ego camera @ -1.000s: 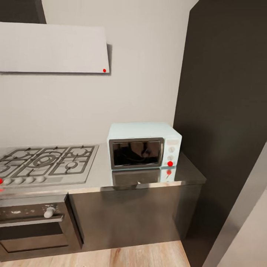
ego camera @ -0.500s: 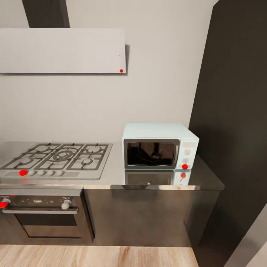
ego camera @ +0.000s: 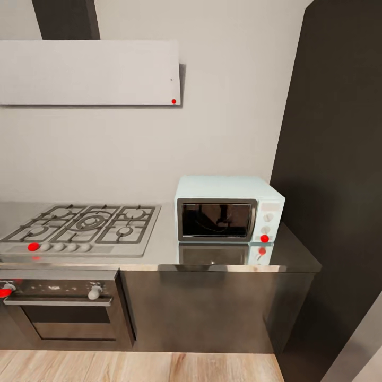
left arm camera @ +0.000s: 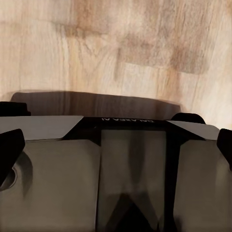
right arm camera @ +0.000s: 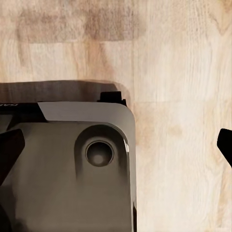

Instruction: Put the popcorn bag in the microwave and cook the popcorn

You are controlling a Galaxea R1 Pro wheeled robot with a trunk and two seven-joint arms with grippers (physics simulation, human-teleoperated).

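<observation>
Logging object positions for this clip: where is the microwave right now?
In the head view, the microwave sits on the countertop at its right end, between the gas hob and the dark tall cabinet, door shut.

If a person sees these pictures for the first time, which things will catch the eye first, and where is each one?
The pale mint microwave stands out first, at the right end of the grey countertop, its door shut and a red button low on its panel. To its left lies a gas hob with one red knob, above a built-in black oven. Over the hob hangs a white hood.
</observation>
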